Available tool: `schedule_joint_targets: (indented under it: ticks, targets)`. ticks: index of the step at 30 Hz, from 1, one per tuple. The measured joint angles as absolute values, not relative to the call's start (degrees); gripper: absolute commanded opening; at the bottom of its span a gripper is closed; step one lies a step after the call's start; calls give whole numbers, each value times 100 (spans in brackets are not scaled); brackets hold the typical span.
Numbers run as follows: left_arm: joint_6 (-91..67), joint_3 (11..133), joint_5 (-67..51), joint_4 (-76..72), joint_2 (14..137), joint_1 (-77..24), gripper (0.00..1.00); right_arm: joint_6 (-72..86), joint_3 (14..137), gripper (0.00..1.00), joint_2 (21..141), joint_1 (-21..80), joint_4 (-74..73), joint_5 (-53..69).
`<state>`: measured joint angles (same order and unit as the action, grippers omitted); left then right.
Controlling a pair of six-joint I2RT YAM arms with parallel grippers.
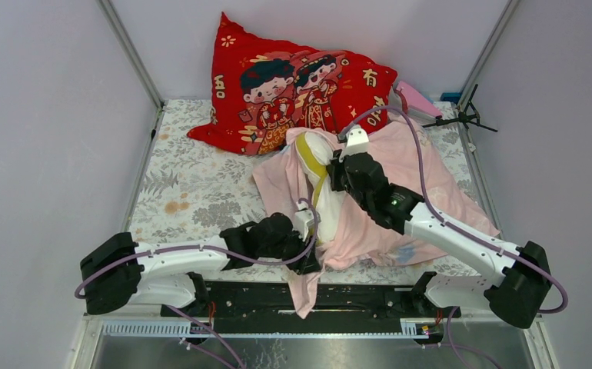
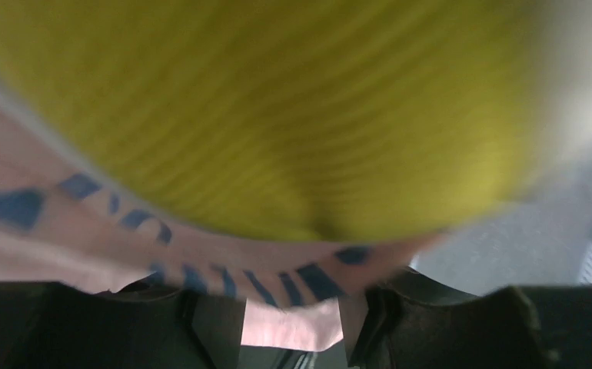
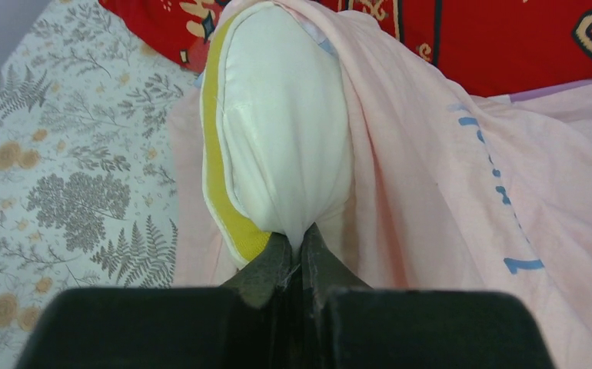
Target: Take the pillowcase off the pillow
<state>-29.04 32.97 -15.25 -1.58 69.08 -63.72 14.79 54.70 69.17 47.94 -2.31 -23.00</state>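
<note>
The cream-white pillow (image 1: pixel 314 151) with yellow piping stands half out of the pale pink pillowcase (image 1: pixel 431 173) at the table's middle. My right gripper (image 1: pixel 337 171) is shut on a pinch of the pillow's white cloth (image 3: pixel 285 131), its jaws closed on the pillow's far half; the pillowcase (image 3: pixel 447 177) hangs open beside it. My left gripper (image 1: pixel 307 257) is at the pillowcase's near edge, and pink cloth hangs over the table's front. In the left wrist view its jaws (image 2: pixel 297 296) are part open at pink cloth with blue prints (image 2: pixel 201 254) under blurred yellow piping (image 2: pixel 277 115).
A big red cushion (image 1: pixel 293 88) with a cartoon couple leans against the back wall. A floral cloth (image 1: pixel 193 184) covers the table. A pink object (image 1: pixel 417 98) and a small black stand (image 1: pixel 462 117) lie at the back right. Metal frame posts stand at both back corners.
</note>
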Motion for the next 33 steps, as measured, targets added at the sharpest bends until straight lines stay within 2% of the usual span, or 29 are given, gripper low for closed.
schedule_joint_targets:
  ticks: [8, 11, 15, 19, 23, 28, 30, 33]
  targets:
    - [-3365, 2567, -845, -440, 6910, -5830, 52, 1476, 5704, 0, 6906, 4751, -252, -2294]
    - [-3415, 2383, -770, -451, 6613, -5725, 62, 1474, 5704, 0, 6882, 4748, -279, -2294]
    - [-3352, 2084, -744, -563, 5317, -5752, 74, 1461, 5704, 0, 6836, 4737, -298, -2298]
    - [-3210, 2062, -746, -836, 4515, -5835, 76, 1459, 5704, 0, 6823, 4718, -303, -2294]
    - [-3116, 2088, -716, -1013, 4713, -6108, 72, 1461, 5758, 0, 6834, 4716, -353, -2294]
    - [-3155, 2091, -681, -1114, 5498, -6226, 60, 1463, 6001, 0, 6945, 4700, -408, -2294]
    - [-3221, 2091, -657, -1284, 5728, -6239, 40, 1474, 6110, 0, 7011, 4694, -399, -2290]
    - [-3347, 2091, -609, -1712, 5994, -6250, 1, 1503, 6191, 0, 7059, 4681, -333, -2285]
